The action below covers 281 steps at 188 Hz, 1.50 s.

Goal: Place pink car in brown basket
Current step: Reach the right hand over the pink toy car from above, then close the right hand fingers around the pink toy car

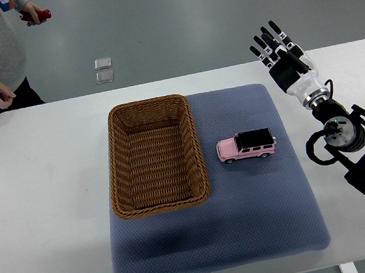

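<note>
Pink car [246, 146] on blue mat beside brown basket [155, 156]; right hand [284, 54] spread, empty

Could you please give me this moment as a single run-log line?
right hand: open, raised beyond mat | pink car: on blue mat, ungrasped, right of brown basket | basket: empty | left arm: unseen

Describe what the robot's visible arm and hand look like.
The right hand has black segmented fingers with white tips and a white-and-black palm shell. A silver wrist ring joins it to a black arm with a round joint showing a small green light and looping black cables.
</note>
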### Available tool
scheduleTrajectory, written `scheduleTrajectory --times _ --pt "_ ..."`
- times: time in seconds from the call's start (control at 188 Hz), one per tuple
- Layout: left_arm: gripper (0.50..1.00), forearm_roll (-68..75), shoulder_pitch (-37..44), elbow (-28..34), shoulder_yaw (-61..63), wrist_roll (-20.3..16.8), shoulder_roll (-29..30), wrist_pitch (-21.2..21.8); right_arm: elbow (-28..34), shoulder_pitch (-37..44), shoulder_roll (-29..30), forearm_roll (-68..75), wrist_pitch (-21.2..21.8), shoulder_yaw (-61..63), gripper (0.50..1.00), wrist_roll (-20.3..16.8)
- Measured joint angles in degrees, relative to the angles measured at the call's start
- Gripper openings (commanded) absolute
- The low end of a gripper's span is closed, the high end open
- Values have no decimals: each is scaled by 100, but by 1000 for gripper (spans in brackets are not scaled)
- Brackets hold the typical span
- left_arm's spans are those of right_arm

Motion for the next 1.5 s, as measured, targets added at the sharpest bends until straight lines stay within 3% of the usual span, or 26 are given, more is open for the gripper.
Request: scheduleTrajectory --times 0.299,0.539,0.629,0.725,0.832,1.163,1.499 --pt "1000 -4 -11 -18 0 0 0 0 0 174 -142 -388 25 -8 913 -33" --pt "1000 -11 -50 4 0 0 0 10 71 868 -1110 -3096 350 -1102 913 -296" --pt "1000 -11 -52 4 0 0 0 10 531 1108 -1796 -4368 611 -1829 913 -327" --pt "1000 -11 -54 4 0 -1 0 10 1462 1274 -2561 -5509 721 -2546 913 -335" --pt "1000 -11 -54 2 0 -1 0 10 2199 1389 -3011 -6137 775 -3147 913 -336" --pt "1000 -8 -53 8 0 -1 0 8 2132 1244 -2853 -6373 265 -3515 913 -345" --pt "1000 -8 -50 18 -6 -1 0 7 1757 1027 -2503 -6648 157 -3516 911 -346"
